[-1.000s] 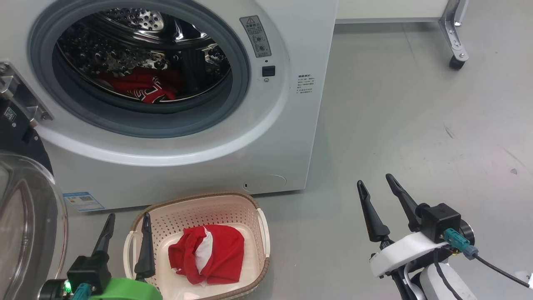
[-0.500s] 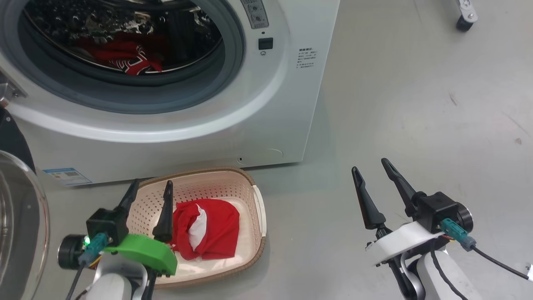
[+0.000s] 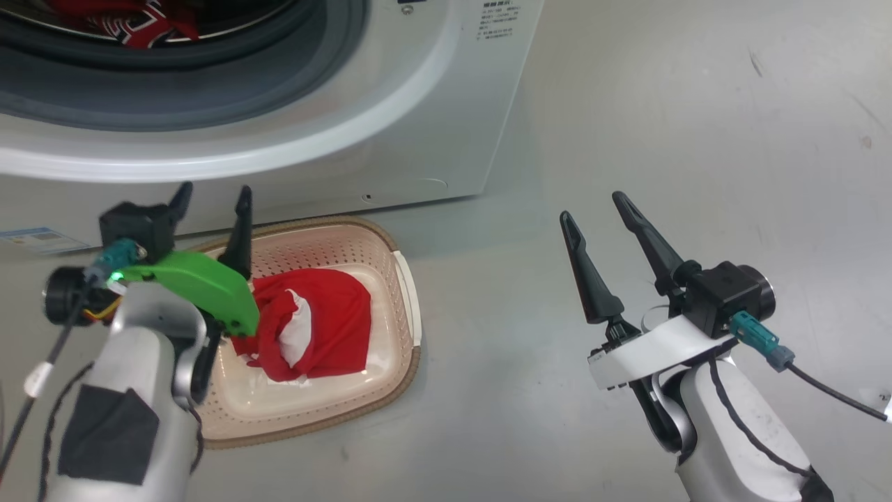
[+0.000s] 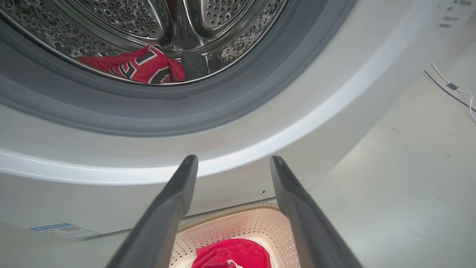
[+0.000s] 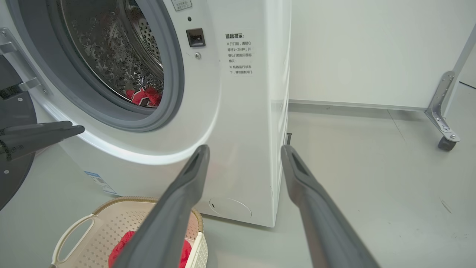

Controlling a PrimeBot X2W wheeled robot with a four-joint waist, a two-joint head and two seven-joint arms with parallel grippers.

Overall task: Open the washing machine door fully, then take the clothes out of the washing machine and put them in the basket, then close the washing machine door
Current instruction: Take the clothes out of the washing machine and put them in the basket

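The washing machine [image 3: 432, 104] stands with its door [image 5: 13, 175] swung open at the left, only the black rim showing. A red jersey with black-and-white marks [image 4: 141, 69] lies at the front of the steel drum. On the floor before the machine sits the cream basket [image 3: 408, 279], holding a red garment with a white patch [image 3: 320, 321]. My left gripper [image 3: 214, 192] hovers open and empty above the basket's rear left, pointing at the machine's front below the drum opening. My right gripper [image 3: 592, 207] is open and empty over bare floor, right of the basket.
A blue label [image 3: 38, 239] marks the machine's lower left corner. A white panel on a metal leg with a caster [image 5: 444, 115] stands at the far right. A thin white cable [image 4: 452, 87] lies on the grey floor beside the machine.
The head view has tilted down, so the drum slid toward the top edge. My left gripper moved from beside the basket to above it, nearer the machine. Both grippers stayed open.
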